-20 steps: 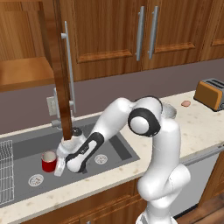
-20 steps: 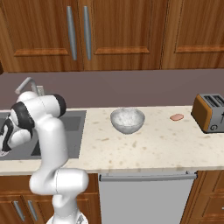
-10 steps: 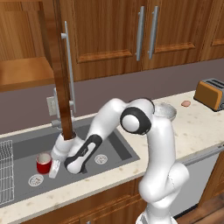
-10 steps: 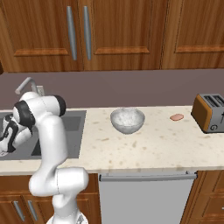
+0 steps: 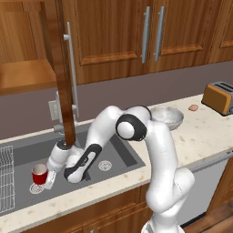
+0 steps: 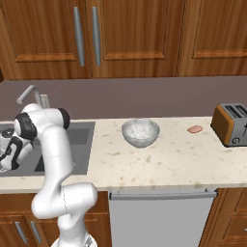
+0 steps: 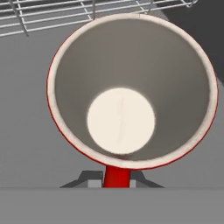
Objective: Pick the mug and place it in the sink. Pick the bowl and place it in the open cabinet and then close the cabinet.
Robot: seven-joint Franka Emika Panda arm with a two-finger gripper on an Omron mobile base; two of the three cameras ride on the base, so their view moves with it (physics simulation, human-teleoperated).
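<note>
You had the tool lower than a second before, clenched on the handle of the mug. The mug was upright, down in the sink basin over a drain, just beside the wire rack. My read: placement nearly done, release next. The arm was folded down left into the sink. Past the sink, the bowl sat untouched on the worktop; above the sink, the cabinet stood open.

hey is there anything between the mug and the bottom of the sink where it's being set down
Nothing visible. The gripper holds the mug by its handle, low inside the sink, over a round drain. The white wire rack sits off to the side.
</note>
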